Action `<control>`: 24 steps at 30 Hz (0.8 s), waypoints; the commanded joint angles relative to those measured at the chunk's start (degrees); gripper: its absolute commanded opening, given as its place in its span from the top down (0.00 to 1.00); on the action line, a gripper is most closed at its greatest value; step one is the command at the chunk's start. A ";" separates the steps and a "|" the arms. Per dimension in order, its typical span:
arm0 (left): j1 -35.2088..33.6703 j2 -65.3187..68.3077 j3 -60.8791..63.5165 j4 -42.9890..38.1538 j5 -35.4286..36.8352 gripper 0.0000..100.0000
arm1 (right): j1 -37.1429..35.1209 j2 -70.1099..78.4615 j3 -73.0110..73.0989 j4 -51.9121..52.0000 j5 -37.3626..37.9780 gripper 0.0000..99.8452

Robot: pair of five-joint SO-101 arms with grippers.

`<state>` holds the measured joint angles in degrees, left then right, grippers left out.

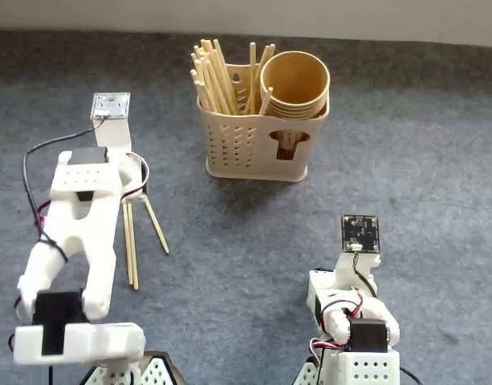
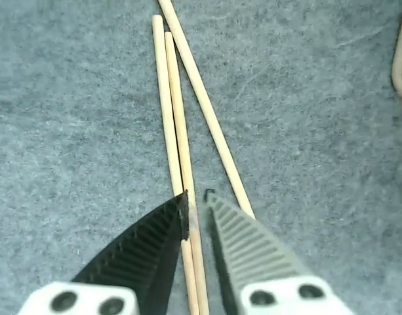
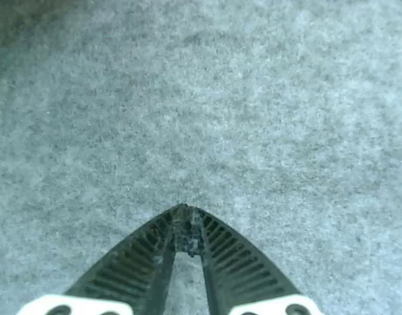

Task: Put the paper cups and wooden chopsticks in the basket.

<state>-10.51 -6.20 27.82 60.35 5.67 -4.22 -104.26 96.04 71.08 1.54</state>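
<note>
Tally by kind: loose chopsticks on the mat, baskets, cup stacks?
Loose chopsticks: 3
Basket: 1
Cup stack: 1
Total: 5

Grey felt-covered table (image 1: 254, 273), carrying one basket and three loose sticks.
We see a cream perforated plastic basket (image 1: 237, 152) standing upright on the felt at 12 o'clock, near the far edge. Toward 9 o'clock, well apart from it, lie three pale wooden chopsticks (image 1: 132, 249). Two rest side by side, touching along their length. The third chopstick (image 1: 157, 228) lies just beside them, slanting off toward 5 o'clock.
</note>
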 commanded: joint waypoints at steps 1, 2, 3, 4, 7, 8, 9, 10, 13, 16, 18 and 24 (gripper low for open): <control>1.19 7.16 -2.51 -6.07 1.93 0.83 | 0.66 -0.84 8.75 0.40 -0.35 0.99; 1.27 9.01 -3.21 -7.30 3.34 0.83 | 0.66 -0.84 8.75 0.40 -0.35 0.99; 1.27 10.59 -4.35 -8.00 4.40 0.84 | 0.66 -0.84 8.75 0.40 -0.35 0.99; 1.36 11.91 -5.93 -8.18 5.19 0.84 | 0.66 -0.84 8.75 0.40 -0.35 0.99; 1.80 15.60 -9.89 -8.44 6.42 0.84 | 0.66 -0.84 8.75 0.40 -0.35 0.99; 2.15 17.27 -11.03 -8.53 7.03 0.84 | 0.66 -0.84 8.75 0.40 -0.35 0.99; 2.59 19.21 -12.00 -8.53 7.30 0.85 | 0.66 -0.84 8.75 0.40 -0.35 0.99; 3.03 21.41 -13.49 -8.53 7.30 0.85 | 0.66 -0.84 8.75 0.40 -0.35 0.99; 3.12 26.95 -19.47 -8.00 7.30 0.89 | 0.66 -0.84 8.75 0.40 -0.35 0.99; 3.38 31.60 -25.10 -5.10 7.30 0.99 | 0.66 -0.84 8.75 0.40 -0.35 0.99; 4.35 33.54 -28.18 -1.41 7.30 0.99 | 0.66 -0.84 8.75 0.40 -0.35 0.99; 6.11 34.68 -32.84 6.24 7.30 1.00 | 0.66 -0.84 8.75 0.40 -0.35 0.99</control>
<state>-6.11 28.97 -1.71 62.81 12.00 -4.22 -104.26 96.04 71.08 1.54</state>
